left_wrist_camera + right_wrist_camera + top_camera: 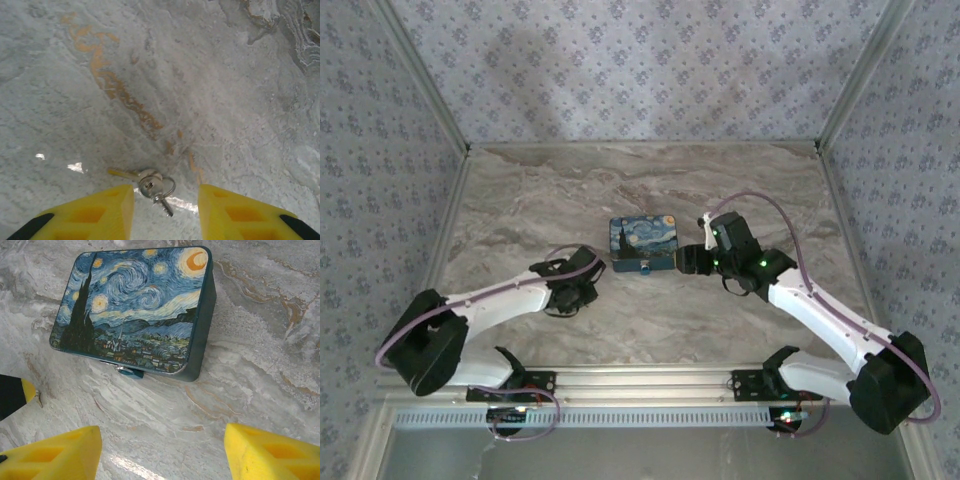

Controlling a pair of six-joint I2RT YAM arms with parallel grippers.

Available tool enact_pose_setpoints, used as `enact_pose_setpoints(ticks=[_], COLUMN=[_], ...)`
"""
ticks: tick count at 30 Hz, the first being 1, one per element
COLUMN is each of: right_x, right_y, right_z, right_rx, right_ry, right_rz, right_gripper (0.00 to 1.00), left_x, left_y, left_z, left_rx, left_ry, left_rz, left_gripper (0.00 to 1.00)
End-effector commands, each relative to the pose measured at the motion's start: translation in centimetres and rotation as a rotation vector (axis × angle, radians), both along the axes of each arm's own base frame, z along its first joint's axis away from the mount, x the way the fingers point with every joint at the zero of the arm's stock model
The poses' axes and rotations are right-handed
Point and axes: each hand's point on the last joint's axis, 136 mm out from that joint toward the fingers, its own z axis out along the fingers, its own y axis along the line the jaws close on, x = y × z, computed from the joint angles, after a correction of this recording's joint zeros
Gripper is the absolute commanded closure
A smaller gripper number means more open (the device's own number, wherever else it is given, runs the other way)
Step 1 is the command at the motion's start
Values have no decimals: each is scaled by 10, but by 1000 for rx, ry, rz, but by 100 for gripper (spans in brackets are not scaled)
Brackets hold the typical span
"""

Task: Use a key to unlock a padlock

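Observation:
A small bunch of silver keys [150, 185] on a ring lies flat on the marble table. My left gripper [166, 216] hangs over it, and its yellow fingers [107, 210] stand on either side of the keys without touching them. In the top view the left gripper [580, 290] points down, left of the box. The tiny bluish padlock [127, 371] peeks out under the front edge of the starry-night box [135, 310], and shows as a blue speck, the padlock [645, 268]. My right gripper [162, 452] is open and empty, short of the box's right front corner; the right gripper [683, 261] sits beside the box [643, 238].
The marble table [650, 190] is walled on three sides by patterned panels. Bare marble stretches behind the box and along the front between the arms. A tip of the left gripper's finger [12, 392] shows at the left edge of the right wrist view.

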Motion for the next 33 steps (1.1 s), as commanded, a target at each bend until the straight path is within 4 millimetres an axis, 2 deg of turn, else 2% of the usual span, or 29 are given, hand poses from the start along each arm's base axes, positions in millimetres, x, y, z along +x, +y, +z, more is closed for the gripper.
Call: enact_pose_setpoints(ticks=[1,6,16,23,26,30,33], right_x=[-5,-4,-5,-3,-2,-2,-4], right_y=[-10,-12,-17,-22,-24,-24,-18], right_z=[-5,-4,-4,-6,-6,-3,2], right_rx=[-22,-15,2,20,26,45,82], right_ry=[12,11,8,9,8,2,-3], right_rz=[-24,-26,-35,-49,-56,-63,-40], right_gripper=[33,33,33,33,33,33,33], left_x=[6,8,1,-5,-7,-4,6], left_y=[-7,-7,0,7,8,2,-7], left_z=[4,-3,-18,-27,-30,-20,6], left_rx=[-23,14,75,119,133,108,63], left_ry=[-2,27,83,114,126,108,51], left_rz=[57,60,75,56,37,7,-31], left_gripper=[63,64,76,89,100,100,100])
